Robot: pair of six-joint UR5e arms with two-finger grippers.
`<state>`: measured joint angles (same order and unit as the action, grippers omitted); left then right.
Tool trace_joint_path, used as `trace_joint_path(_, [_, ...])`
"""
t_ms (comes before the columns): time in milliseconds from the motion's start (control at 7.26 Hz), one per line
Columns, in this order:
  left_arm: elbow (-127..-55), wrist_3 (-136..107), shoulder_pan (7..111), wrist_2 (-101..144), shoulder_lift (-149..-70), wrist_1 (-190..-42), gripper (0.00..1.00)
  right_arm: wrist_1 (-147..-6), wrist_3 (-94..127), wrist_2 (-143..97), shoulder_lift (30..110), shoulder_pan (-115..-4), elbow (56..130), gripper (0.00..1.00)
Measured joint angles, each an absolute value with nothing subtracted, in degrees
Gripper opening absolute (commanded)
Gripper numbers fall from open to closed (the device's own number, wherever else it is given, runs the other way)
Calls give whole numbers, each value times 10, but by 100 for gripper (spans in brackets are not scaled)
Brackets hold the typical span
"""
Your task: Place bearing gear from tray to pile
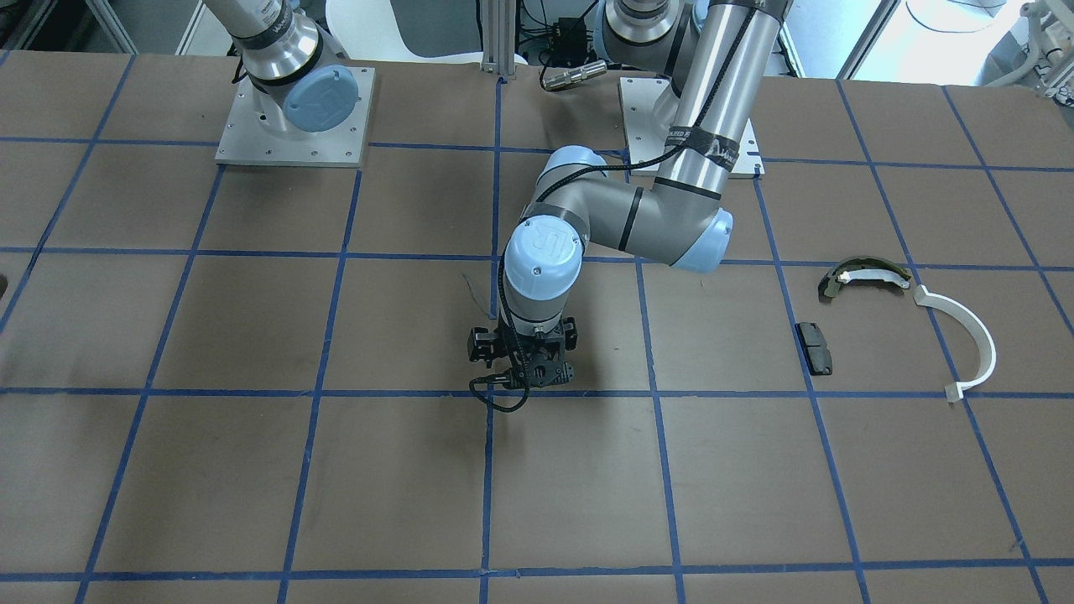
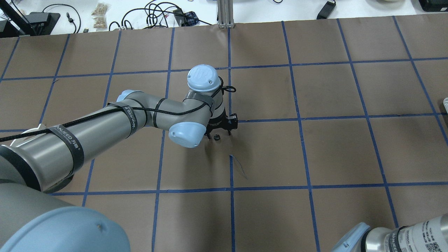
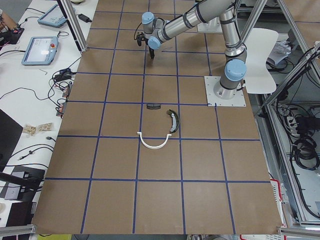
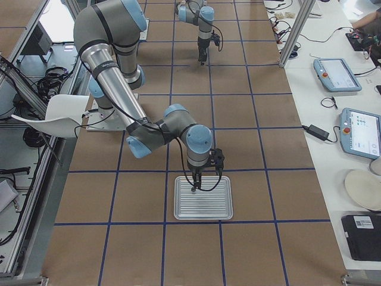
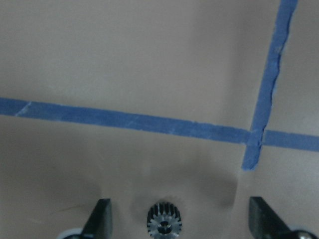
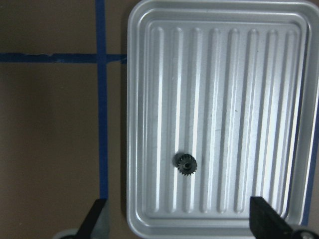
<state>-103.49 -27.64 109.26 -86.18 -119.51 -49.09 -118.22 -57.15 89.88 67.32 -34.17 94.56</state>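
A small dark bearing gear (image 6: 186,163) lies in the ribbed silver tray (image 6: 279,74). My right gripper (image 6: 177,204) hangs open above it, its fingers wide apart; the tray also shows in the exterior right view (image 4: 223,205). A second small gear (image 5: 164,224) lies on the brown table between the fingers of my open left gripper (image 5: 178,204), near the table's middle (image 2: 216,137). The pile lies well apart from it: a white arc (image 1: 965,335), an olive-and-white curved band (image 1: 864,275) and a black pad (image 1: 814,347).
The table is brown paper with a grid of blue tape (image 1: 654,392). The arm base plates (image 1: 294,126) stand at the robot's side. Benches with tablets (image 4: 336,74) and cables run along the far edge.
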Motion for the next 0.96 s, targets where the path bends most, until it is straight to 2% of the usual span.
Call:
trace_joint_path(138, [-1037, -274, 1093, -863, -1196, -490, 11, -1221, -574, 898, 642, -340, 945, 100])
trace_joint_path(413, [-1045, -269, 1095, -864, -1195, -490, 11, -1252, -564, 898, 609, -339, 946, 92])
trace_joint_path(827, [-1053, -267, 1093, -865, -1182, -489, 9, -1257, -530, 897, 584, -338, 948, 54])
trace_joint_path(964, [-1039, -265, 1086, -870, -1177, -499, 8, -1257, -521, 898, 583, -338, 949, 47])
